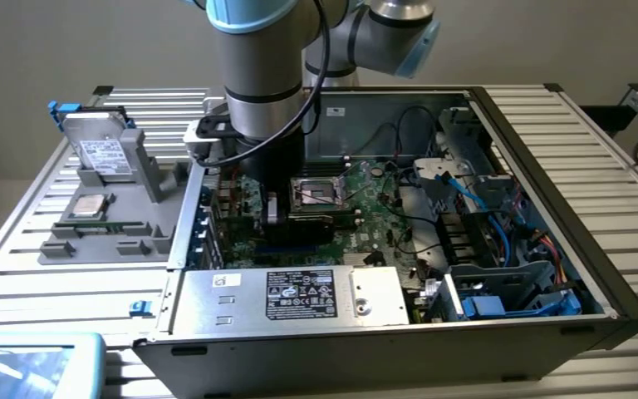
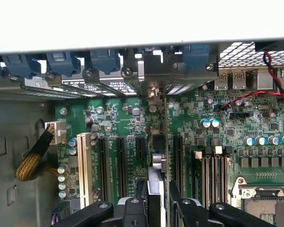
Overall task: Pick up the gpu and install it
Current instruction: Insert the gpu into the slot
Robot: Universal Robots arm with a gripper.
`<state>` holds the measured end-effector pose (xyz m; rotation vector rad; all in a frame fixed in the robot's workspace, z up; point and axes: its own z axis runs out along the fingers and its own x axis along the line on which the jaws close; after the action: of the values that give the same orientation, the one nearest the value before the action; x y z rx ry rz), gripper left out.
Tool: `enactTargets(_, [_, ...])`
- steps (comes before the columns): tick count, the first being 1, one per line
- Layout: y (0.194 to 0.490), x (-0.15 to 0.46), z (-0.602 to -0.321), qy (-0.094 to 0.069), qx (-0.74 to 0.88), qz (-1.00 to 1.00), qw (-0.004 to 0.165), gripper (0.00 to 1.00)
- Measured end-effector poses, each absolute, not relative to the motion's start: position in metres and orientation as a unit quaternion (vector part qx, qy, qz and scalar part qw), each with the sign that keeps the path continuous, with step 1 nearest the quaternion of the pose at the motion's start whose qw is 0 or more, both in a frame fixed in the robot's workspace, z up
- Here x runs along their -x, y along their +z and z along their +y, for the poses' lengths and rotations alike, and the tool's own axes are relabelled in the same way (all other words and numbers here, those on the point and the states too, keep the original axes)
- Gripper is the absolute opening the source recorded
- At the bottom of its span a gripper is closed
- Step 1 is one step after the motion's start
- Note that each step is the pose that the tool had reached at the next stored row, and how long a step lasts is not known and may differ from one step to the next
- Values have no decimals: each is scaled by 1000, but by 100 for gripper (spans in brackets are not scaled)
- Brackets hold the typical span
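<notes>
One gpu (image 2: 155,187) edge-on between two jaws, over one motherboard (image 2: 114,120).

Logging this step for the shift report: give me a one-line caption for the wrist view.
Gripper shut on the gpu, held edge-on over the expansion slots of the motherboard.

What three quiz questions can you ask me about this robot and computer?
1. True or false: the gripper holds the thin rectangular gpu card.
2. Where does the silver boxy drive with a white label stand? A) in the grey plastic holder beside the dark metal computer case; B) inside the case; C) in the gripper.
3. Fill in: the flat motherboard inside the case is coloured ___.
Key: 1 true; 2 A; 3 green.
</notes>
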<state>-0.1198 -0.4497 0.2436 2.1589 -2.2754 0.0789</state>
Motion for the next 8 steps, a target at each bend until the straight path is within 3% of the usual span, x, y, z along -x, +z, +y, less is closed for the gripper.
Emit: enactTargets(8, [243,120,-451,19,-688,-725,-4,29])
